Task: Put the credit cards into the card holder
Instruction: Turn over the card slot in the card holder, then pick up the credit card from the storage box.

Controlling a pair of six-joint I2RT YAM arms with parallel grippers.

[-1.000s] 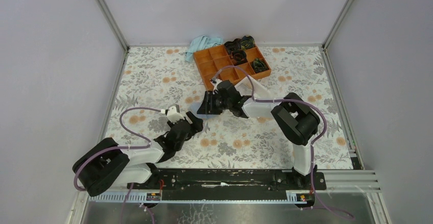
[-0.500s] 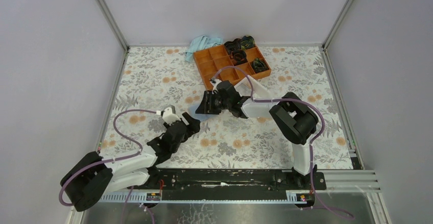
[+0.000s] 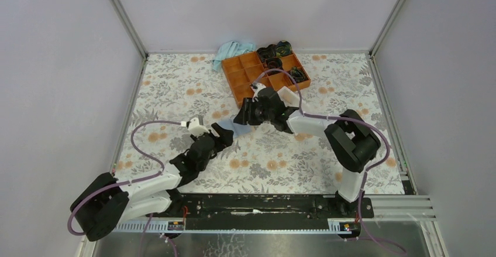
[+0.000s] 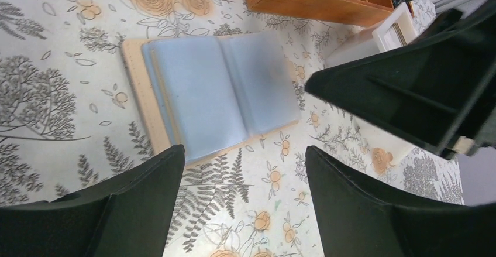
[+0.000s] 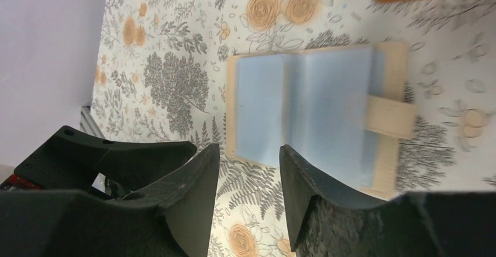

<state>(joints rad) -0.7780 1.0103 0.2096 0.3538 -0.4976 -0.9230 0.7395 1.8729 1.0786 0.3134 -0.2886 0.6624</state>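
Note:
The card holder [image 4: 140,93] lies open and flat on the floral table, tan at its border, with its closure tab [image 5: 389,117] sticking out on one side. Light blue inner pockets [image 4: 205,96] cover both of its halves [image 5: 304,110]; I cannot make out any cards. In the top view the card holder [image 3: 236,129] sits between the two grippers. My left gripper [image 4: 245,163] hovers open just short of its near edge, with nothing in it. My right gripper [image 5: 248,157] is open and empty over the opposite edge. Neither gripper touches the holder.
An orange compartment tray [image 3: 266,75] with dark items in its far cells stands behind the holder, its wall [image 4: 304,2] close in the left wrist view. A light blue cloth [image 3: 233,50] lies at the back. The two grippers [image 4: 409,87] face each other closely.
My right gripper has drawn back toward the orange tray and its elbow swung right, uncovering the open card holder. The left gripper rose a little. Both stayed open.

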